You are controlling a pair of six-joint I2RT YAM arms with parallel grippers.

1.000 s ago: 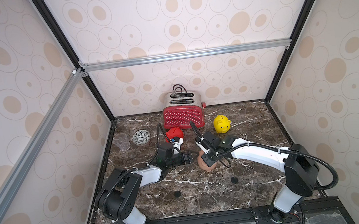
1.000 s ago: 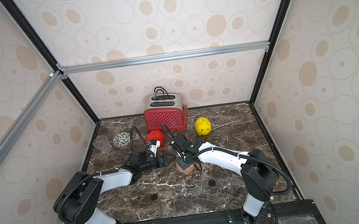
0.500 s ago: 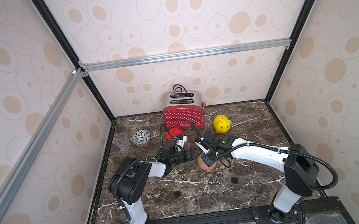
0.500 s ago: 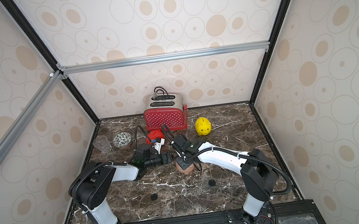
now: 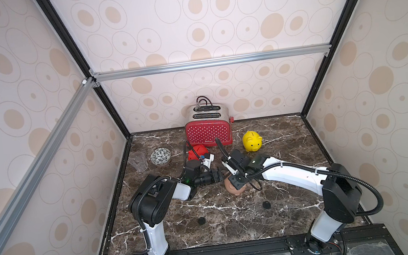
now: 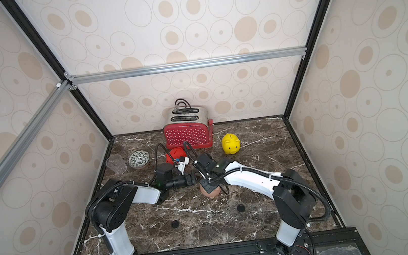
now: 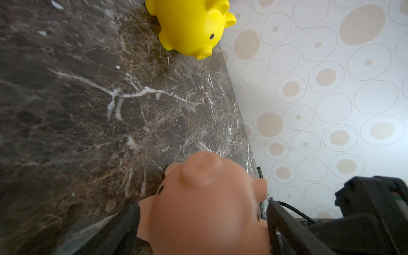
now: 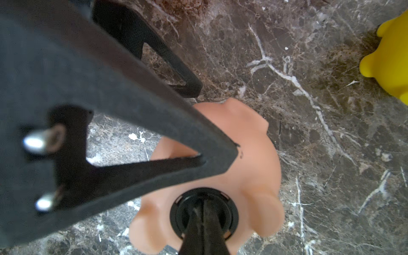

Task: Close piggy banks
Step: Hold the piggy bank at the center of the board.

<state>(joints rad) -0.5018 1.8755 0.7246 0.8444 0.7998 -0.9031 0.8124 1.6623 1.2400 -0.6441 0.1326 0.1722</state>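
Progress looks like one bank of three nearly shut. The peach pig (image 5: 232, 188) lies belly-up in the middle of the table (image 5: 236, 226), with a black plug (image 8: 230, 215) sitting in its round belly hole. The right gripper (image 8: 202, 209) is pinched fully together, its tips bearing down on that plug. Whether the plug is fully seated cannot be told. The left gripper (image 5: 221, 176) lies low and stands wide, one finger on each side of the pig's head. It brackets the pig rather than clearly squeezing it.

The yellow pig (image 5: 251, 141) stands upright near the toaster (image 5: 209, 132), well apart from both arms. The red pig (image 5: 196, 152) sits just in front of the toaster, behind the left arm. Neither belly shows. Two black discs (image 5: 201, 220) lie loose on the table nearer the robot's base. They are probably the two remaining plugs, so those two pigs likely have yet to be closed.

The table is dark brown marble with white veins, hard and smooth. A clear glass (image 5: 138, 162) and a patterned bowl (image 5: 160, 155) stand at its left edge. Pale walls (image 5: 211, 26) printed with beige circles enclose it, crossed by an aluminium rail (image 5: 210, 62).
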